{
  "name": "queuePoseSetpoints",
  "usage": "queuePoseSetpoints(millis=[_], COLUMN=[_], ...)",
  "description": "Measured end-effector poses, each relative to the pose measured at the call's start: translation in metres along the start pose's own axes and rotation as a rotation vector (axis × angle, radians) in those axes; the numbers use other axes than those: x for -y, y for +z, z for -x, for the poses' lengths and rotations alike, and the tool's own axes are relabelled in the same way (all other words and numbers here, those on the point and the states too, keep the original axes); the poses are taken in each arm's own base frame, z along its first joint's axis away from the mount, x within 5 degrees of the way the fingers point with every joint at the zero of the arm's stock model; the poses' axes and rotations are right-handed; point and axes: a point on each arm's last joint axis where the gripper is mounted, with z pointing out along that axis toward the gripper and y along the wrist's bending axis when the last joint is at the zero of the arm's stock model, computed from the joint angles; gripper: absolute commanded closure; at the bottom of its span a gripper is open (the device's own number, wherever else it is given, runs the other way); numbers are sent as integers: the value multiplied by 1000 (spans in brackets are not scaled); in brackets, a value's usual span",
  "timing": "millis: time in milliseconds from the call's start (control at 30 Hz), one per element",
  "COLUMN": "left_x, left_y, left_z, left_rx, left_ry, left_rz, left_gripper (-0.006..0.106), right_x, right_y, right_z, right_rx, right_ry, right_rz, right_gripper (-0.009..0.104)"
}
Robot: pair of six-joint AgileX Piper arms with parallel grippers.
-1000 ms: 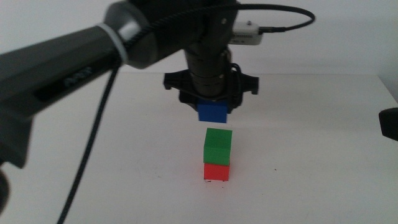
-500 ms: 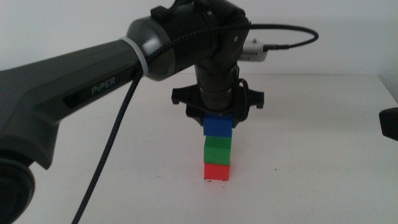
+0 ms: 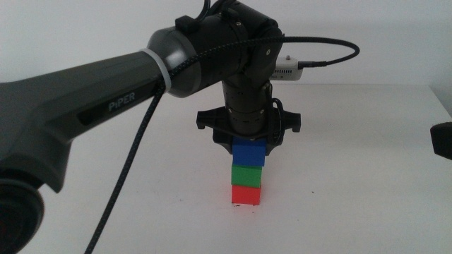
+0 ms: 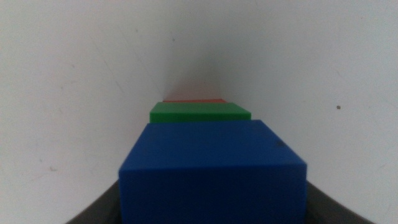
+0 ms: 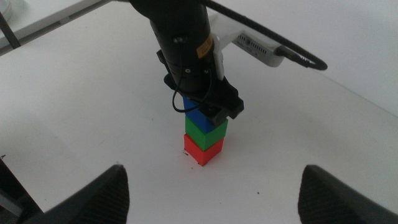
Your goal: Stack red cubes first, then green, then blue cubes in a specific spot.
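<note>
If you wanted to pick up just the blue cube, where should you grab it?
Probably by two opposite flat side faces of the blue cube, coming straight down from above. It tops the green cube and red cube, so a sideways push could topple them. The left gripper holds it that way; the right gripper waits aside.

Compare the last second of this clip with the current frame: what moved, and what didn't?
The left gripper came down with the blue cube, closing the gap until it sits on the green cube; the jaws still clamp it. The green cube and red cube stayed stacked in place. The right gripper kept waiting, open, at the table's right.
</note>
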Motion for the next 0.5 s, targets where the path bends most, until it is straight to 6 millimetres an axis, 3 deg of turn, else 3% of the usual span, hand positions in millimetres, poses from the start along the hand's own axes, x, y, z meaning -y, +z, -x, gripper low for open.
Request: queuePoseSetpoints(millis=[200, 233, 300, 333, 467, 500], left_x=[1, 1, 1, 1, 1, 1], left_y=[9, 9, 9, 9, 9, 9], left_z=[0, 0, 1, 1, 1, 1], left_rx=[-15, -14, -12, -11, -7, -7], left_ry=[-2, -1, 0, 1, 5, 5], left_rz=[7, 8, 11, 13, 17, 17], left_gripper=[102, 87, 84, 73, 61, 35], right_x=[0, 0, 0, 0, 0, 0], right_y=[0, 0, 0, 0, 0, 0], right_z=[0, 0, 0, 0, 0, 0], right_rx=[0, 0, 0, 0, 0, 0], right_ry=[0, 0, 0, 0, 0, 0], right_rz=[0, 0, 0, 0, 0, 0], right_gripper=[15, 15, 15, 15, 15, 15])
